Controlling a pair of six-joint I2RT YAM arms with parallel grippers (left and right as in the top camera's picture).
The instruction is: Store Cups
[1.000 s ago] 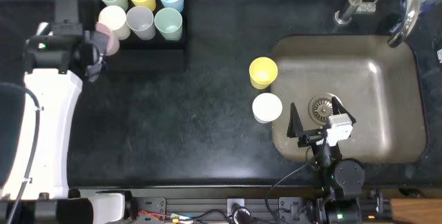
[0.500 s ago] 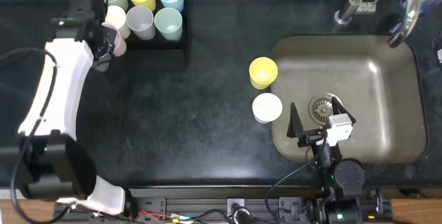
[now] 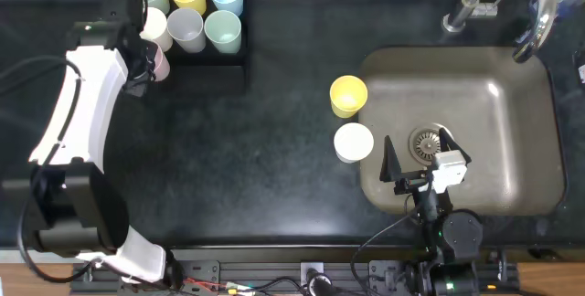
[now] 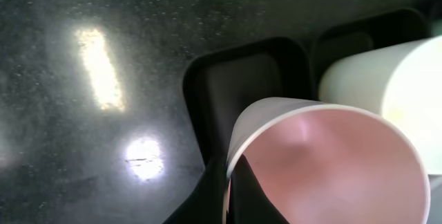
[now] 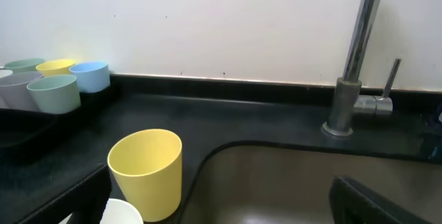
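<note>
My left gripper [image 4: 231, 196] pinches the pink cup [image 4: 324, 162] by its rim, over the black tray [image 4: 228, 86] beside a white cup [image 4: 373, 79]. My right gripper [image 3: 419, 146] gapes wide and holds nothing.

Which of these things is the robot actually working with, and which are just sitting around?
Job: pink plastic cup; yellow plastic cup by the sink; white plastic cup; black storage tray; six stored cups.
Lying about: steel sink; chrome tap.
</note>
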